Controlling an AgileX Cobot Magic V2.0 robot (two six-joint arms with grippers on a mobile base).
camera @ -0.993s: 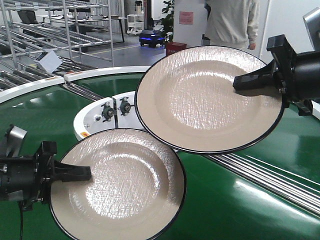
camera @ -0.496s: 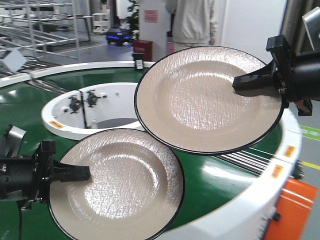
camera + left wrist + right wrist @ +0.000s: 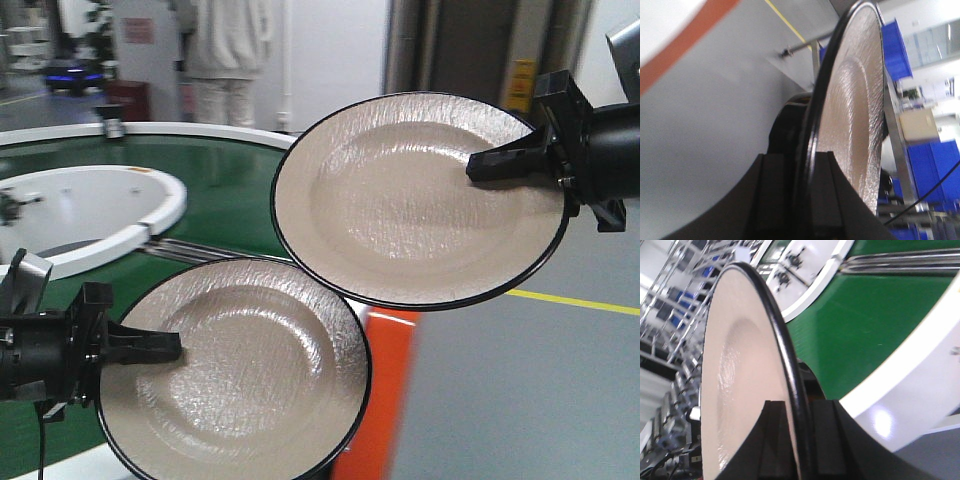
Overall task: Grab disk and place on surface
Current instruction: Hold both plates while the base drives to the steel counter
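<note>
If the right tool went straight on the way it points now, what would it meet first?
Probably the green conveyor belt: in the wrist view it lies ahead of the right tool and its plate. Height above the belt is unclear, so it may pass over.

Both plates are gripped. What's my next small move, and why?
I'd probably rotate the base until the tabletop shows, not release: the left hand clamps the lower plate, the right hand the upper plate, over only green conveyor and grey floor.

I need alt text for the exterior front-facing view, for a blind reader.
The left gripper holds the lower plate, beige with a black rim; the right gripper holds a matching upper plate. Behind are a green conveyor belt and grey floor.
</note>
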